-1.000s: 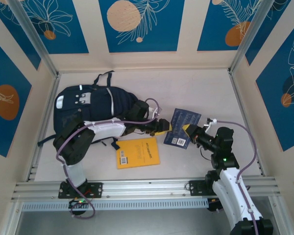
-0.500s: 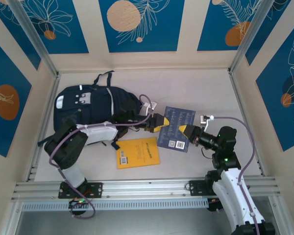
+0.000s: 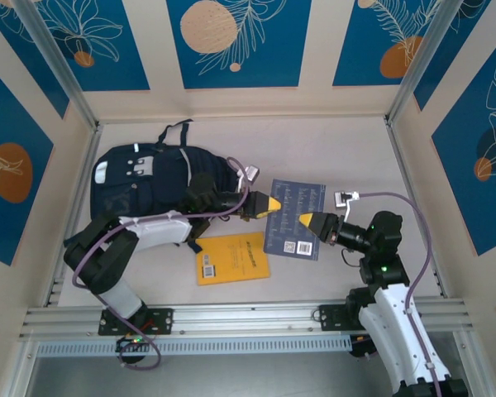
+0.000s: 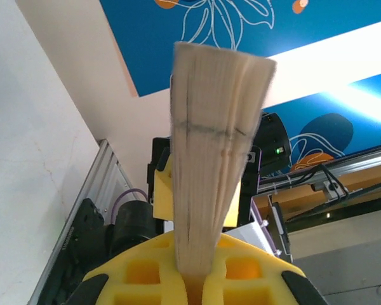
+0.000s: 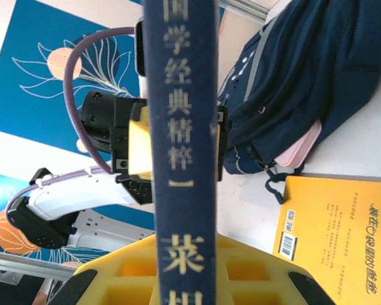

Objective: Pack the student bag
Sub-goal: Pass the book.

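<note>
Left claw (image 3: 263, 204) is shut hard on the page edge of the blue book (image 3: 296, 207), the fanned paper pinched between its yellow fingers. Right claw (image 3: 307, 221) is clamped on the opposite side, on the spine. So the book is held from both sides, bridging the two claws above the surface (image 3: 347, 157).

What matters for the move is direction. The student bag (image 3: 157, 178) lies to the left of the book, beyond the left claw and along that arm, with its long axis running roughly left to right. Its right-hand end faces the book, and the right wrist view shows a gap there with something pink poking out. The left claw is the nearer one to the bag, and the right claw is well away from it.

I'd judge the book has to travel left and go in edge first. The yellow book (image 3: 233, 257) lies flat on the near side, untouched.
</note>
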Robot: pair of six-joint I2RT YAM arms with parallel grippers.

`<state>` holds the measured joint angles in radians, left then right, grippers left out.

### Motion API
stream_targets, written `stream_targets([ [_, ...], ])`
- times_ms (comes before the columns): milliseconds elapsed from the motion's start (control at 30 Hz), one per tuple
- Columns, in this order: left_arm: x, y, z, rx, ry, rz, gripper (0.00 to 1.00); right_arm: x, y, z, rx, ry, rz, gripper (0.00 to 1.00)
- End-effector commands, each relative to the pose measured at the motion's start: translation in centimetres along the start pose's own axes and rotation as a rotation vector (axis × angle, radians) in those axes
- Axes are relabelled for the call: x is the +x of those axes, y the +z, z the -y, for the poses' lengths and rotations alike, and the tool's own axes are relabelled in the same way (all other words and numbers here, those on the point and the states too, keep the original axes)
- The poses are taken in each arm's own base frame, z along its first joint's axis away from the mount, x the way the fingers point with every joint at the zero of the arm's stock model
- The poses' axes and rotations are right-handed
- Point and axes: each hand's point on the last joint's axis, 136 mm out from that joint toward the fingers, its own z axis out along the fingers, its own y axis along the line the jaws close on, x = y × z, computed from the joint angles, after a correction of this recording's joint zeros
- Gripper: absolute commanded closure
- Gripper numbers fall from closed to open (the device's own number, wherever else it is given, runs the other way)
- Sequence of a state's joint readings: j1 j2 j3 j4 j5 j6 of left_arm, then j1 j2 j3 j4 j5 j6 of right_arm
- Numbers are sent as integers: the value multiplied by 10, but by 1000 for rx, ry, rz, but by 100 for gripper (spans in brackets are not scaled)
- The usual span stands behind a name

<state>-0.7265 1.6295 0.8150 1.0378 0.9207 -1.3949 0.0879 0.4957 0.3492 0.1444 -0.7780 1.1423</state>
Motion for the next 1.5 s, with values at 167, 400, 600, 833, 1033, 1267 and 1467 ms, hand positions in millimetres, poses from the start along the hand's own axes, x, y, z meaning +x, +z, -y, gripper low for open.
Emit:
stream_targets([
  [167, 8, -8, 21, 30, 122, -7, 100, -3, 4, -20, -54, -34, -39, 77],
  [400, 25, -16, 33, -59, 251, -69, 85, 0, 10, -33, -103, -96, -106, 100],
  [600, 38, -27, 49, -108, 366, -109, 66, 10, 13, -41, -153, -142, -176, 100],
  [833, 33, -23, 54, -51, 345, -81, 61, 20, 19, -52, -192, -177, -207, 100],
  [1033, 30, -20, 50, -17, 318, -69, 73, 23, 21, -52, -190, -182, -206, 100],
  [1267, 31, -22, 52, -2, 338, -62, 100, 20, 20, -45, -152, -186, -167, 100],
  [1467, 36, -25, 61, 22, 362, -69, 100, 15, 15, -42, -81, -230, -106, 81],
])
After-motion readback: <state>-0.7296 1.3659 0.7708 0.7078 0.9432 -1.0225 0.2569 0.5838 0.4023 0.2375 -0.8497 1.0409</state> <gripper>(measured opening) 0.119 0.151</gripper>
